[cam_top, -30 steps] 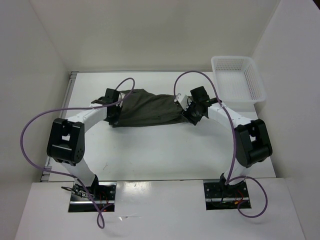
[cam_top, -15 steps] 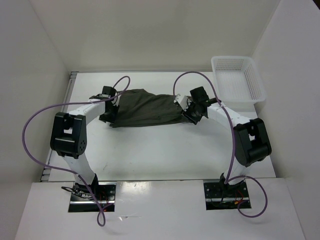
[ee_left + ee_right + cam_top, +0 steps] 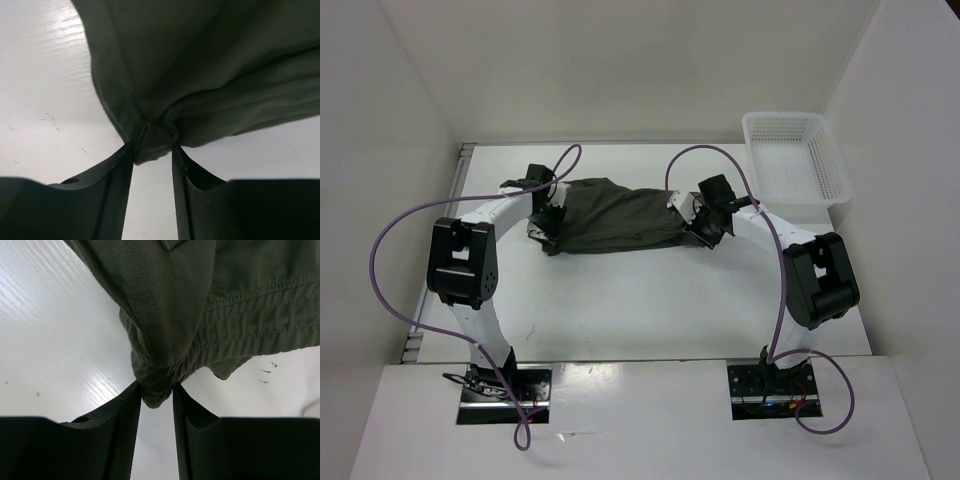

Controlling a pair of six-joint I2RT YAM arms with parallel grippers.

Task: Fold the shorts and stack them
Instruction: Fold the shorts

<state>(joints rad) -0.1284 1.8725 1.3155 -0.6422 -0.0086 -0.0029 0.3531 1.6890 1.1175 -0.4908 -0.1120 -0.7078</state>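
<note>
A white desk (image 3: pixel 650 310) fills mid-frame, with the olive shorts (image 3: pixel 615 215) spread across its upper centre. The left fingers (image 3: pixel 117 195) are part open around a bunched fold at the cloth's left end; the right fingers (image 3: pixel 127 435) are closing around the gathered waistband at its right end.

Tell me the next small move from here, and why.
Probably close both grippers on the cloth. The left gripper and right gripper are each part open around a bunched end of the shorts, which lie stretched between them on the table.

Right claw (image 3: pixel 156 390) closing around bunched waistband of shorts (image 3: pixel 200 305)
</note>
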